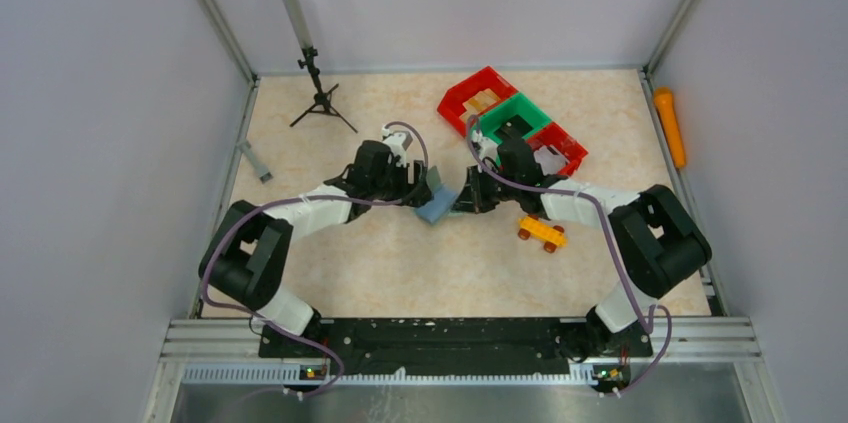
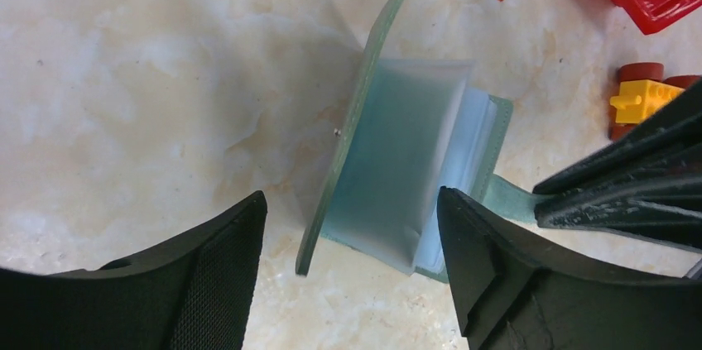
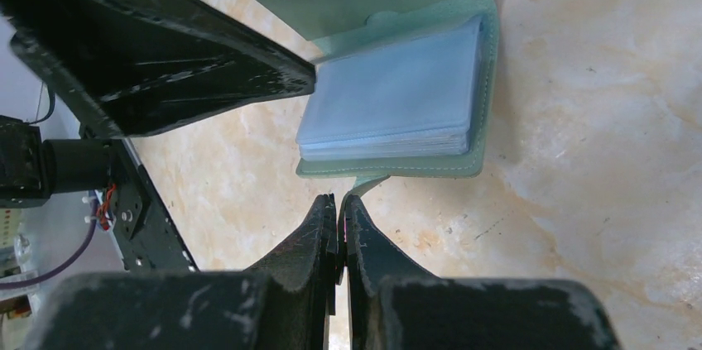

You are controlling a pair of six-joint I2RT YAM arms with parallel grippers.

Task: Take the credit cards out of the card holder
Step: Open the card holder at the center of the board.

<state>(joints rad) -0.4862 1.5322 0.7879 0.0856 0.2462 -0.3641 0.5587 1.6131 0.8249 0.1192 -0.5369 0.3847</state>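
Observation:
The card holder (image 1: 437, 205) is held open above mid-table, grey-green with a stack of pale blue clear sleeves (image 3: 389, 102) inside. One cover (image 2: 352, 118) stands up nearly on edge. My left gripper (image 2: 352, 201) is open, its fingers either side of the raised cover and a lifted sleeve, touching neither. Pinching the holder's small tab (image 3: 364, 183) at the near edge is my right gripper (image 3: 341, 199), shut on it. The credit cards are hidden; only the cloudy sleeves show. In the top view the left gripper (image 1: 425, 186) and the right gripper (image 1: 462, 201) meet at the holder.
Red and green plastic bins (image 1: 512, 118) stand behind the right arm. A yellow toy car (image 1: 541, 233) sits just right of the holder. A small tripod (image 1: 320, 93) stands at the back left, and an orange object (image 1: 670, 128) lies along the right wall.

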